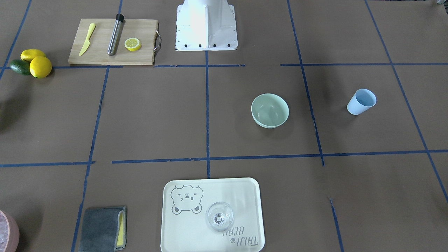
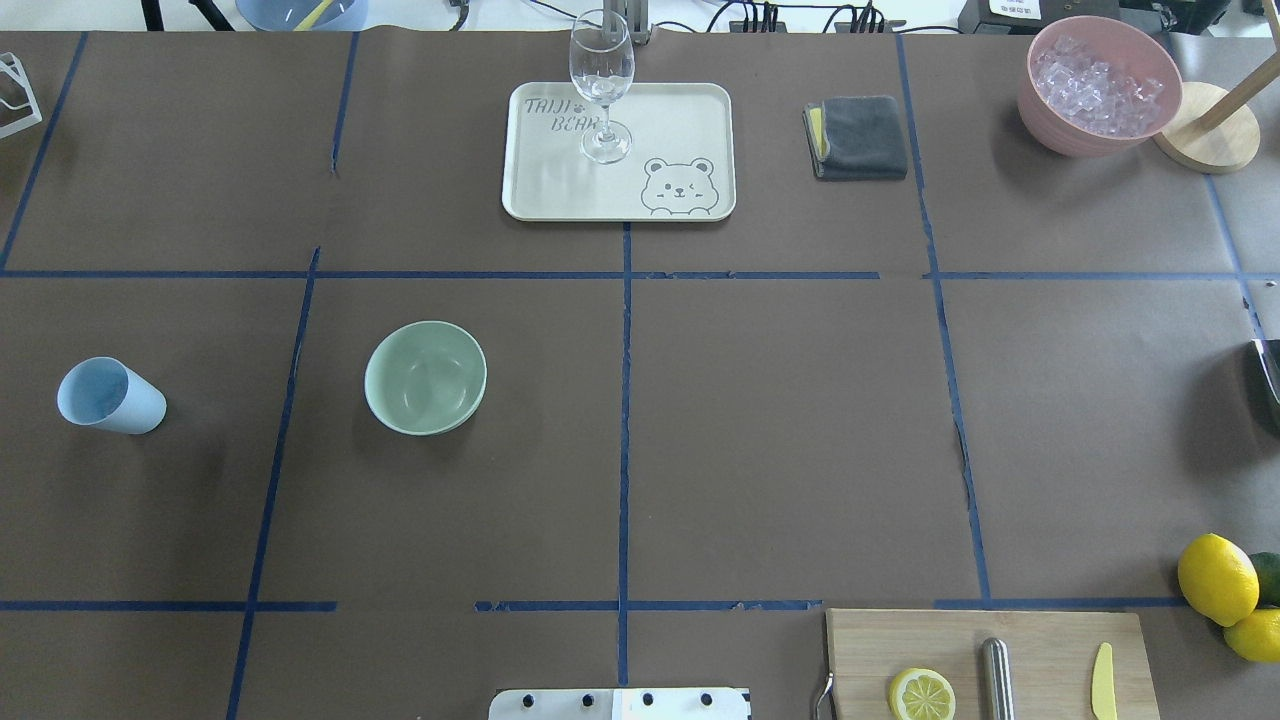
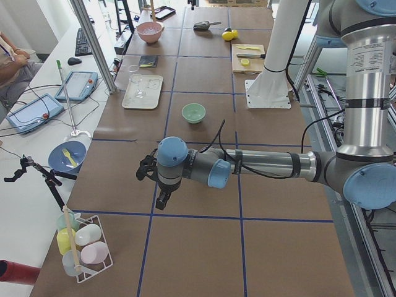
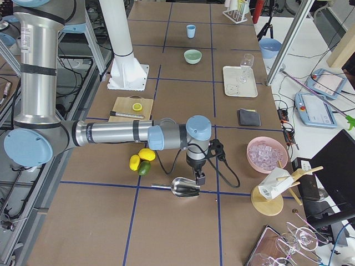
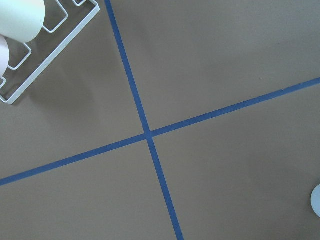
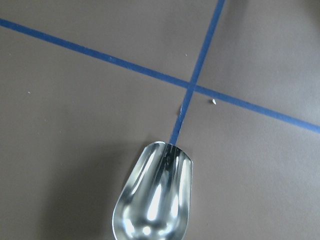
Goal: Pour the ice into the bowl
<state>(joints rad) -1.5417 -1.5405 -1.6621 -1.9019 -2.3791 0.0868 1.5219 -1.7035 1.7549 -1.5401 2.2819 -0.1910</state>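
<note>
The mint-green bowl [image 1: 270, 110] stands upright left of the table's centre in the overhead view [image 2: 426, 377], and I see no ice in it. A light blue cup [image 2: 108, 396] stands to its left. Clear ice cubes [image 2: 1100, 85] fill a pink bowl [image 2: 1045, 125] at the far right corner. My left gripper [image 3: 162, 199] hangs over bare table near the left end. My right gripper [image 4: 198, 178] hangs well above a metal scoop [image 6: 152, 200] near the right end. Both grippers show only in the side views, and both are open.
A cream tray [image 2: 540, 190] with a wine glass [image 2: 602, 85] stands at the far middle, with a grey cloth [image 2: 860, 137] beside it. A cutting board [image 2: 1040, 640] holds a lemon slice, a muddler and a yellow knife. Lemons [image 2: 1217, 578] lie right of it. A cup rack [image 3: 83, 247] stands at the left end.
</note>
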